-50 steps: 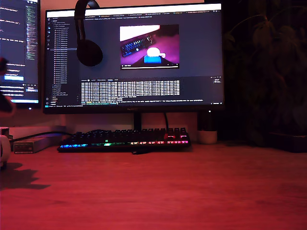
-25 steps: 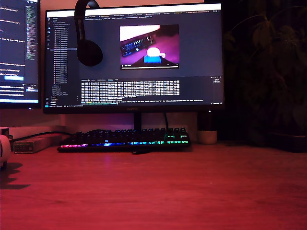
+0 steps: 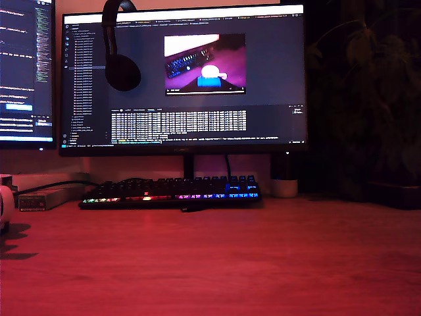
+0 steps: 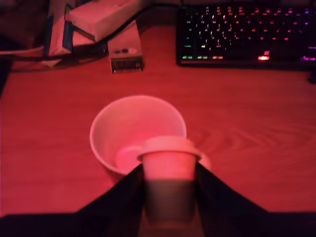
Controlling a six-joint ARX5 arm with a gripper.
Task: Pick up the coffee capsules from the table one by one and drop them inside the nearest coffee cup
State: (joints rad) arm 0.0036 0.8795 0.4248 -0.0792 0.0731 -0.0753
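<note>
In the wrist view a white coffee cup (image 4: 133, 129) stands upright on the reddish table (image 4: 256, 128), and its inside looks bare. My gripper (image 4: 169, 174) is shut on a coffee capsule (image 4: 169, 165), a small pale cup shape with a wider rim, held between two dark fingers (image 4: 126, 193). The capsule hangs over the cup's near rim. In the exterior view the table (image 3: 263, 263) shows no capsule and no gripper. A pale round object (image 3: 4, 205) is cut off by that view's left edge.
A backlit keyboard (image 3: 172, 192) lies at the back of the table under a large monitor (image 3: 184, 79), with headphones (image 3: 122, 66) hung on it. A flat grey box (image 4: 126, 52) and cables lie behind the cup. A small pale pot (image 3: 285, 188) stands beside the keyboard.
A dark shape at the exterior view's left edge two seconds ago has left the frame, and the shadow on the table there has shrunk. The keyboard's light colours have shifted.
</note>
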